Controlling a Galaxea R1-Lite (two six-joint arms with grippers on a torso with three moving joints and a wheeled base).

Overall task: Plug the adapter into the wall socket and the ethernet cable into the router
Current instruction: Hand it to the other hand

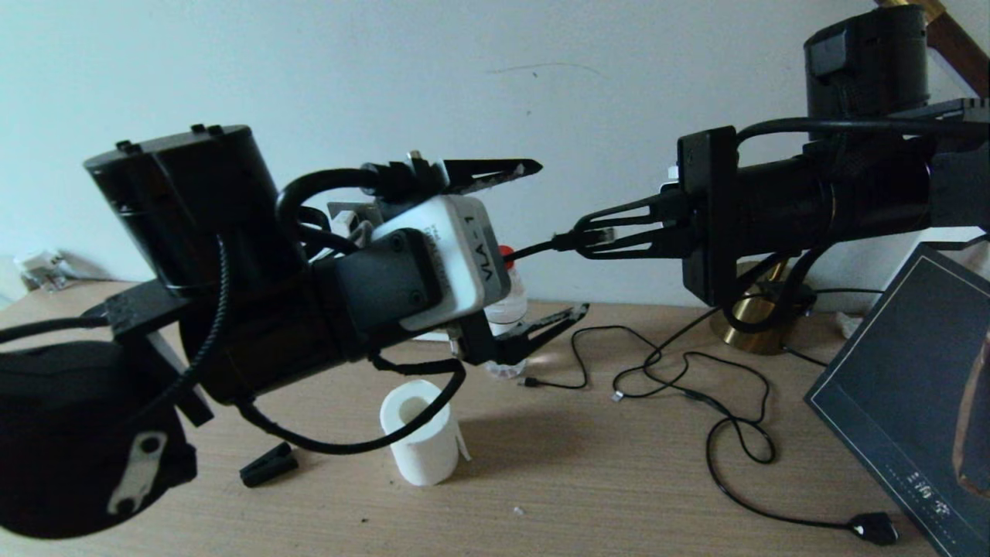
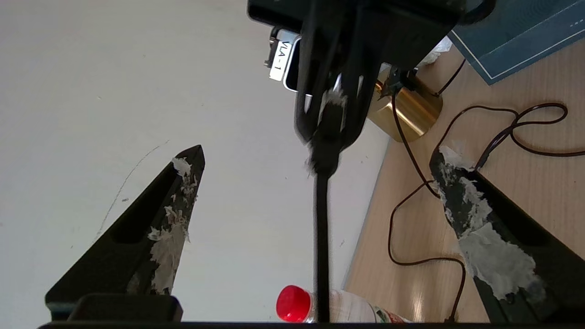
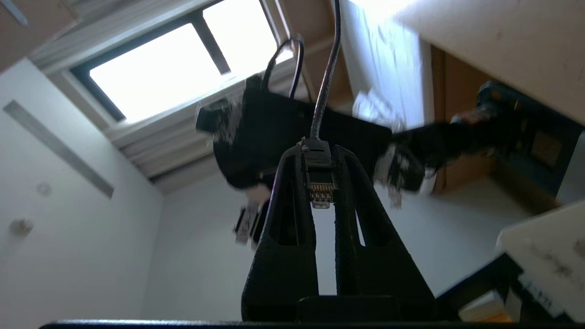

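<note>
Between right tool (image 3: pixel 320 183) tips: ethernet cable (image 1: pixel 534 249) plug, clamped, high above surface (image 1: pixel 588 480). Left tool (image 1: pixel 553 240) spread wide, empty, facing it. Regrasp just behind plug, keep clip side readable. Router, wall socket, adapter unseen.

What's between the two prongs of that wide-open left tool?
In the left wrist view, the ethernet cable runs between the left tool's fingers, its plug pinched in the right tool.
</note>
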